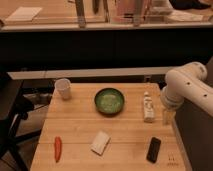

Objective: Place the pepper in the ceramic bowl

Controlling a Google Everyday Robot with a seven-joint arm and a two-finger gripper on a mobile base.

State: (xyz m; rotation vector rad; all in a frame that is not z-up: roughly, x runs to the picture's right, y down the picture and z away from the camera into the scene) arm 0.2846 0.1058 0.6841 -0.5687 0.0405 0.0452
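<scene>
A red pepper [58,148] lies at the front left corner of the wooden table [80,125]. A green ceramic bowl [110,100] stands at the middle back of the table and looks empty. My white arm [187,87] comes in from the right. My gripper [168,116] hangs below it at the table's right edge, far from the pepper and to the right of the bowl.
A white paper cup [63,88] stands at the back left. A white bottle [148,107] lies right of the bowl, close to the gripper. A white sponge-like block [100,142] and a black phone-like slab [154,149] lie at the front. A dark chair [12,107] stands left of the table.
</scene>
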